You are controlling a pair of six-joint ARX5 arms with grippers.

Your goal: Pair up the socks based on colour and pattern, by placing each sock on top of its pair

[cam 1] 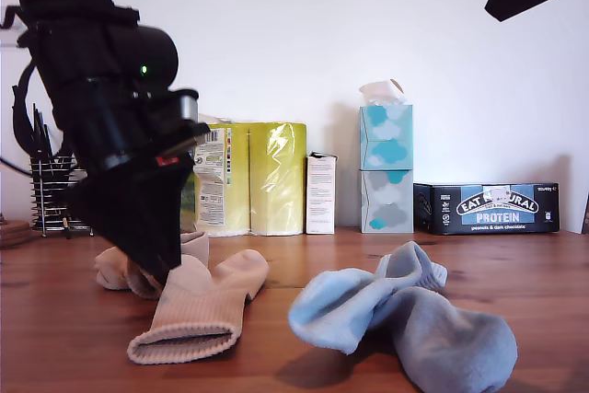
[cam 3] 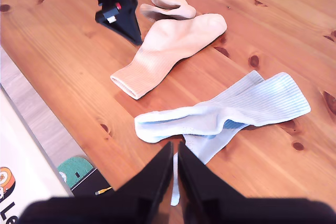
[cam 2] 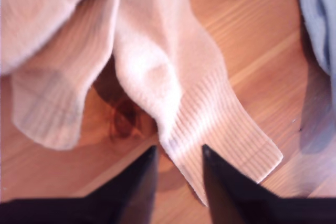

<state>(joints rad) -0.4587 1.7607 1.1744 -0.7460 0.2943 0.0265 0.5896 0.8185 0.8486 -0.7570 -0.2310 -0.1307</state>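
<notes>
nearest you in the exterior view, the 2 blue socks (cam 1: 405, 315) lie overlapped on the bench (cam 1: 552, 273) toward the exterior view's right; the second wrist view shows the pale ribbed one (cam 3: 231, 109) lying on top of the other. just above them my second hand (cam 3: 175, 169) hangs with its fingers nearly pressed together, only a thin slit between them, holding nothing.

toward the exterior view's left, 1 beige sock (cam 1: 204, 306) lies stretched out with its ribbed cuff toward you, and a second beige sock (cam 1: 124, 269) sits bunched just behind it, touching it. my first hand (cam 2: 178, 179) is down at the stretched sock's cuff, its fingers a little spread with the cuff edge reaching between their tips; you cannot tell whether they touch it.

farther back, along the wall, stand a wire rack (cam 1: 51, 195), yellow packs (cam 1: 253, 177), a small white carton (cam 1: 320, 192), 2 stacked tissue boxes (cam 1: 386, 167) and a dark protein bar box (cam 1: 486, 208).
</notes>
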